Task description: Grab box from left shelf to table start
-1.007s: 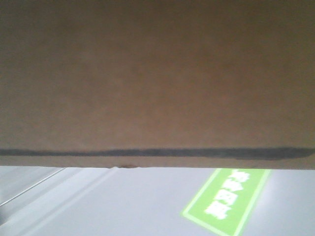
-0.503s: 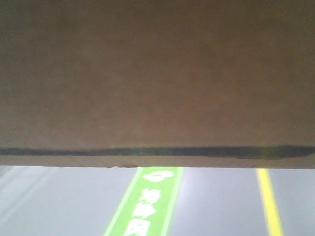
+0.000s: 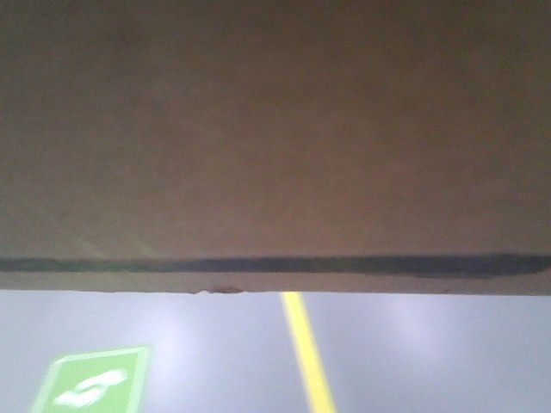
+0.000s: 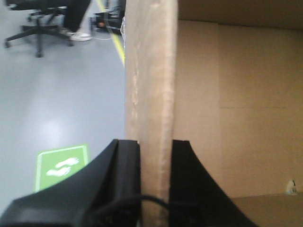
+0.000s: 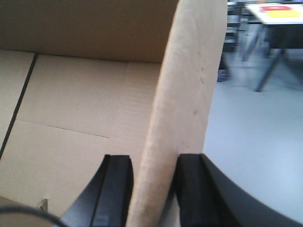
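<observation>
The brown cardboard box (image 3: 275, 138) fills the upper two thirds of the front view, with a dark line along its lower edge. It hangs above the floor. In the left wrist view, my left gripper (image 4: 155, 146) is shut on the box's left wall (image 4: 149, 94), one black finger (image 4: 125, 161) outside and one inside. My right gripper (image 5: 154, 161) is shut on the box's right wall (image 5: 189, 85) in the same way. The open box interior shows in both wrist views. The shelf is out of view.
Below the box lies grey floor with a yellow line (image 3: 306, 361) and a green floor sign (image 3: 90, 387). An office chair (image 4: 40, 19) and a person's shoes (image 4: 80, 34) are at the far left. A pale-topped table (image 5: 279, 14) stands at the far right.
The floor markings slid left across the front view: the green sign went from right to bottom left, and the yellow line came in from the right to the middle. The box kept its place in view.
</observation>
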